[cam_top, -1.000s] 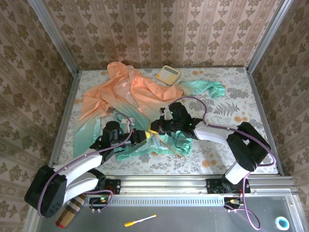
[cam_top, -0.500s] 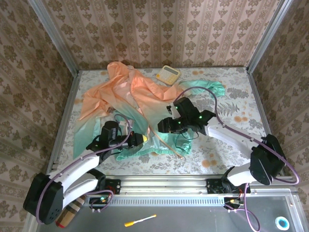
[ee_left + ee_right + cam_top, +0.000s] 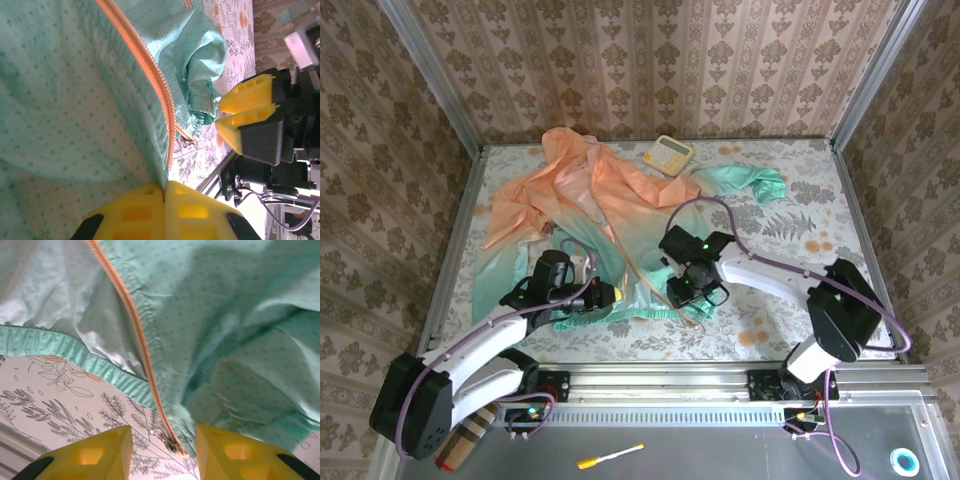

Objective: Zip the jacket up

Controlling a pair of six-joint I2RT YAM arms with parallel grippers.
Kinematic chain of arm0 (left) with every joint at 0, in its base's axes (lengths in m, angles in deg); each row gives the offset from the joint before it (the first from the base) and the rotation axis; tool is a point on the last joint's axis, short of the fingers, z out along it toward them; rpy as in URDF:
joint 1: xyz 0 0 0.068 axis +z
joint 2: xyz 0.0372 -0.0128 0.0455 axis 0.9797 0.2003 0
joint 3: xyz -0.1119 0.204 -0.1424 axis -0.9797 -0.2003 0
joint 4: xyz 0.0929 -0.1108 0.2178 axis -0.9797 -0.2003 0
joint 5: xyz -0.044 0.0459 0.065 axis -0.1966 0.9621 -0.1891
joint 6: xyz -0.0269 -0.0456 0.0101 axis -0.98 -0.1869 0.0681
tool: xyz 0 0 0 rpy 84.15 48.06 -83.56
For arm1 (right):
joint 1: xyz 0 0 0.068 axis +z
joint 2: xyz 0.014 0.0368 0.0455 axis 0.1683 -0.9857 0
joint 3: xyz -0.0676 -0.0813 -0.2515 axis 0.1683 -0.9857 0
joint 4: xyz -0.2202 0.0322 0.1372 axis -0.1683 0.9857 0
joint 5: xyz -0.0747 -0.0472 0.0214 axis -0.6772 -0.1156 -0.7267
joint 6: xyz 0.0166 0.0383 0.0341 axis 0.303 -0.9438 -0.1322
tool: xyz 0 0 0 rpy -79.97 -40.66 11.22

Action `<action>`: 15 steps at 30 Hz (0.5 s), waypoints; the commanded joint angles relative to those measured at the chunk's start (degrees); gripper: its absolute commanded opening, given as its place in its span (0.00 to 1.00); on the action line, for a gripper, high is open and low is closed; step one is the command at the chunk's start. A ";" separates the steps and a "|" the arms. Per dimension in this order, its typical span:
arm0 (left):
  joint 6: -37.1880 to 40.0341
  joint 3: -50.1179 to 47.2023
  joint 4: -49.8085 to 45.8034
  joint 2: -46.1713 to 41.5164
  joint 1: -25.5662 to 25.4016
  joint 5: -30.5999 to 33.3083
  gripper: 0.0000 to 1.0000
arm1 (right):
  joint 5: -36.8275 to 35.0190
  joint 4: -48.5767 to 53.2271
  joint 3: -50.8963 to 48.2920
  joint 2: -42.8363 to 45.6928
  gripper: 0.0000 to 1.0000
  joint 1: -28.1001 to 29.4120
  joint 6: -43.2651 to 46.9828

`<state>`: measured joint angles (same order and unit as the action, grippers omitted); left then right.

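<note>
On the leaf-printed table (image 3: 790, 300), boxed by damask wallpaper (image 3: 650, 60), the jacket (image 3: 570, 195) stretches away from the calculator (image 3: 667, 152), peach hood beside it, mint hem farthest; the left gripper (image 3: 165, 192) pinches the jacket by its zipper (image 3: 135, 325), and the right gripper (image 3: 162, 432) straddles it, parted.

Bright, even light, soft shadows (2 wrist views blur close-up).

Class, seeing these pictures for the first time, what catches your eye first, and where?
The peach-to-mint jacket sprawls across the left and middle of the table. The left gripper pinches its mint edge beside the orange zipper, while the right gripper hangs open over the zipper's lower end.
</note>
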<state>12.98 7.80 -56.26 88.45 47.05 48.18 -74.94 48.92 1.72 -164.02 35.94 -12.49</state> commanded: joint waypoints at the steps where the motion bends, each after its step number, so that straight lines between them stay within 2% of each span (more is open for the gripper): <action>1: 1.60 1.33 -0.09 0.50 0.20 0.34 0.00 | -4.08 1.60 2.68 -3.65 0.36 1.26 1.60; 7: 1.71 0.64 -0.61 1.11 -0.15 0.36 0.00 | -12.03 3.61 5.34 -9.34 0.39 1.38 -0.48; 12: 2.56 0.32 -2.79 0.10 -0.51 2.75 0.00 | -7.35 1.99 5.66 -12.21 0.38 1.64 -1.52; 15: 2.74 0.14 -3.34 -0.26 -0.59 3.43 0.00 | -3.99 1.24 5.82 -13.28 0.29 1.70 -1.96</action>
<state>14.01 7.80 -57.61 89.21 46.92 50.06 -81.48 49.77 5.92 -176.17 37.25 -13.37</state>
